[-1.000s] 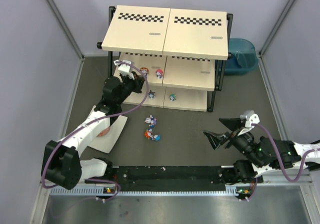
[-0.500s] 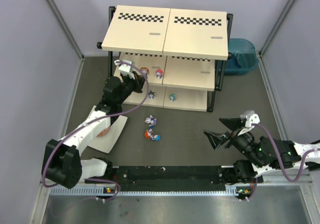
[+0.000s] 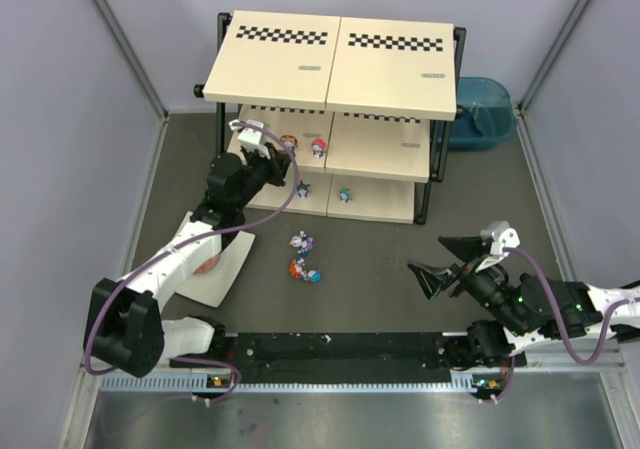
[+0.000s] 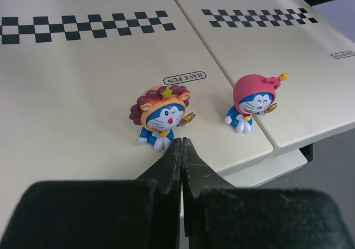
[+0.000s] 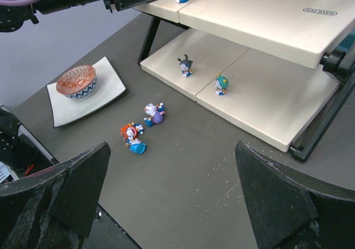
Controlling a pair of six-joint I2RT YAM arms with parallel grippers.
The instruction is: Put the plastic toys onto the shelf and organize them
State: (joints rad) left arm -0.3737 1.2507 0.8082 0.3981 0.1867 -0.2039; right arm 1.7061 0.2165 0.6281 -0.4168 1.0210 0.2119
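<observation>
We see glossy moulded plastic figurines against a matte cream shelf (image 3: 290, 74) with a black metal frame and checker strips. The left end effector (image 4: 182, 145) is pinched fully together with nothing in it, its black tips just in front of the lion-maned figurine (image 4: 162, 117). That one sits upright on the middle tier, facing us, beside the red-hooded figurine (image 4: 252, 100). The right end effector (image 5: 172, 149) gapes wide and empty over the dark worktop (image 5: 194, 171), where the orange-headed toy (image 5: 132, 134) and purple-and-white toy (image 5: 153, 114) lie toppled, long axes flat. The dark figurine (image 5: 186, 66) and teal figurine (image 5: 222, 84) stand upright on the bottom tier.
</observation>
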